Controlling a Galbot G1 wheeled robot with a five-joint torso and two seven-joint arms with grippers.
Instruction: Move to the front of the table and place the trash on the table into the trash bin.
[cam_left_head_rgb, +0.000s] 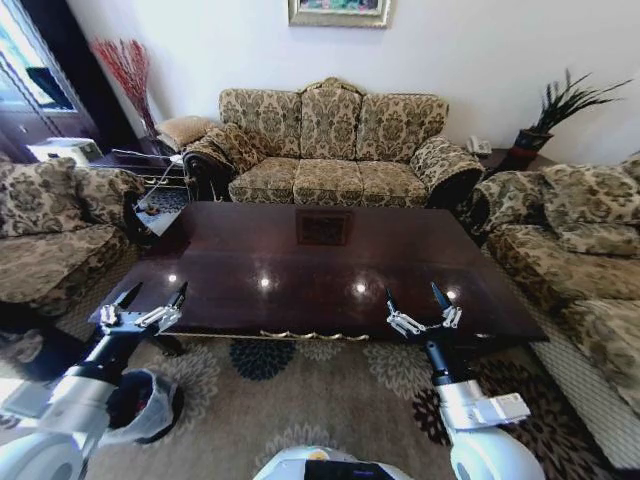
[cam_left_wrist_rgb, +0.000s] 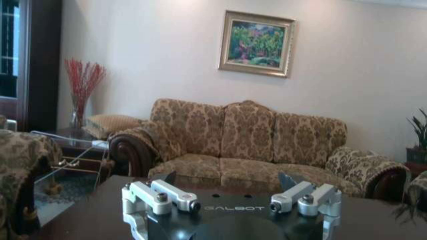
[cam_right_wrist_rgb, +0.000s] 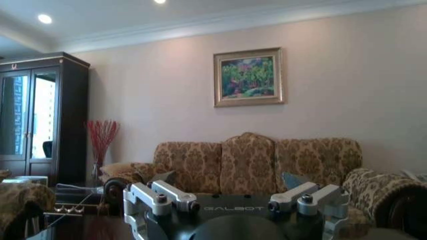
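The table (cam_left_head_rgb: 320, 265) stretches across the middle of the head view, its dark glossy top reflecting ceiling lights and the framed painting (cam_left_wrist_rgb: 257, 43) on the far wall; no litter can be made out on the polished surface. Its near edge, with the gilt-trimmed apron, runs just beyond both grippers. The left gripper (cam_left_head_rgb: 150, 297) hangs at the near left corner of the table with its fingers spread wide, and the right gripper (cam_left_head_rgb: 418, 301) hangs over the near edge toward the right, fingers likewise wide apart with nothing between them. The trash bin (cam_left_head_rgb: 145, 404) sits on the patterned carpet (cam_left_head_rgb: 300, 400) on the near left, below the left arm, which covers part of its bag-lined rim; what lies inside it cannot be made out. A three-seat sofa (cam_left_head_rgb: 330, 145) closes off the far side, another sofa (cam_left_head_rgb: 60, 230) stands close along the left, and a third (cam_left_head_rgb: 580, 260) runs along the right, leaving narrow strips of carpet between each and the table's edges. The near side, where the carpet lies bare, has the most open room. A dark side table (cam_left_head_rgb: 150, 175) with red twigs in a vase (cam_left_head_rgb: 130, 75) fills the far left corner, and a potted plant (cam_left_head_rgb: 555, 110) the far right. In the left wrist view the table's far part shows past the open fingers (cam_left_wrist_rgb: 170, 195), with the far sofa beyond. The right sofa is cut off at the head view's edge.
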